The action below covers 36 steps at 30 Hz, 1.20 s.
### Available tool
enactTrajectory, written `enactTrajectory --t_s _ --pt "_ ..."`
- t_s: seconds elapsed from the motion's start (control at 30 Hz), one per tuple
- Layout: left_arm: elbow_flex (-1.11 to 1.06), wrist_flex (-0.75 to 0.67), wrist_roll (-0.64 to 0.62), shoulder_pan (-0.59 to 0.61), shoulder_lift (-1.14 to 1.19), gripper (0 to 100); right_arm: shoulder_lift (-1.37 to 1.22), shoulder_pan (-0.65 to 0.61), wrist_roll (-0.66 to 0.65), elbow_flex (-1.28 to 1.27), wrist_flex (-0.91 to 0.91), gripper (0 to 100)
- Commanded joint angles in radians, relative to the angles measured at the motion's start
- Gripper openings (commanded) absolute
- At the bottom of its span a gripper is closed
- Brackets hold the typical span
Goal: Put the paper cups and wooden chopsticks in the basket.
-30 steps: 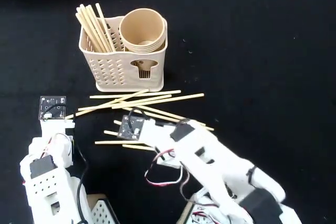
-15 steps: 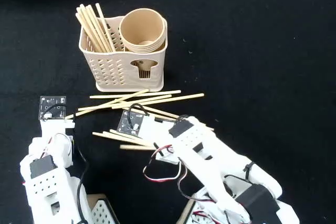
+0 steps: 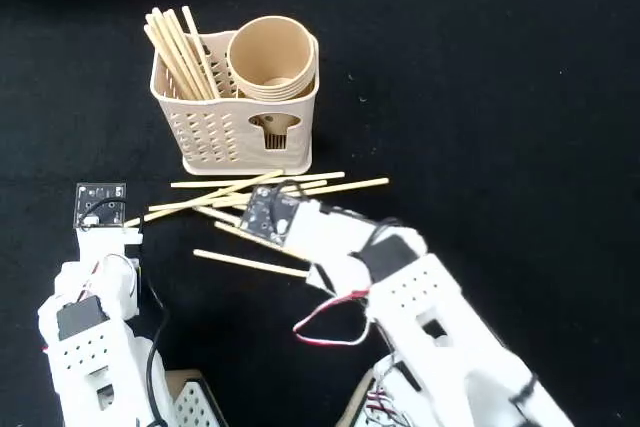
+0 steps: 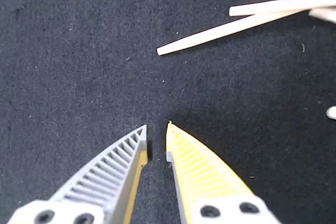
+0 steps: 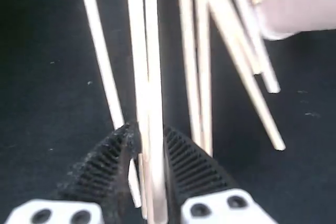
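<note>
**Right tool nips chopsticks from the loose heap**

The basket (image 3: 215, 137) stands toward the far edge of the table (image 3: 500, 97), left of its middle. The stacked paper cups (image 3: 272, 52) sit in its right compartment. A bundle of upright chopsticks (image 3: 178, 47) leans in its left one. The loose chopsticks (image 3: 310, 185) lie crossed in a heap on the table, just on the near side of the basket. A single chopstick (image 3: 250, 263) lies apart from them, closer to the near edge.

The right tool (image 5: 147, 132) is a little above that heap. Its jaws are pressed onto what look like two pinched chopsticks (image 5: 149, 51), which run lengthwise out between them, with other sticks just beside. How far along their length the hold lies is not clear. The left tool (image 4: 157, 127) hangs over bare table toward the near left. Its jaws are almost together, with a narrow gap and nothing between them, and two stick ends (image 4: 210, 34) lie ahead of it.

The sticks look light, stiff and smooth, and slim enough to roll or swivel in a narrow pinch. A hold near one end would likely let them droop or fan apart, though it suits tipping them upright into the left compartment. A hold nearer the middle would carry them level. Neighbours lying across them may drag along on the lift. The cups appear done, while the loose sticks remain.
</note>
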State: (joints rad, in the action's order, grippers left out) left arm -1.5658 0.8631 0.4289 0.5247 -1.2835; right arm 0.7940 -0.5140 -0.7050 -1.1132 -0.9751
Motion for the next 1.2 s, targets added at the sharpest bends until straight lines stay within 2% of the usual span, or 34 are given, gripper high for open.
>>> enactTrajectory --t_s 0.0,0.3,0.4,0.6,0.77,0.97,1.17 --pt "0.002 -0.020 0.000 -0.005 0.003 8 0.085 0.034 0.005 0.022 -0.035 1.2" --pt "0.002 -0.018 0.000 -0.005 0.003 8 0.081 0.040 -0.005 -0.056 -0.021 1.2" --pt "0.002 -0.018 0.000 -0.005 0.003 8 0.051 0.046 -0.055 -0.107 -0.012 1.2" --pt "0.002 -0.018 0.000 -0.005 0.003 8 0.024 0.155 -0.150 -0.133 -0.017 1.2" --pt "0.002 -0.018 0.000 -0.005 0.003 8 0.024 0.219 -0.167 -0.131 -0.018 2.3" --pt "0.002 -0.020 0.000 -0.005 0.003 8 0.028 0.195 -0.163 -0.122 -0.018 16.1" --pt "0.002 -0.020 0.000 -0.005 0.003 8 0.027 0.074 -0.069 -0.091 -0.048 17.0"
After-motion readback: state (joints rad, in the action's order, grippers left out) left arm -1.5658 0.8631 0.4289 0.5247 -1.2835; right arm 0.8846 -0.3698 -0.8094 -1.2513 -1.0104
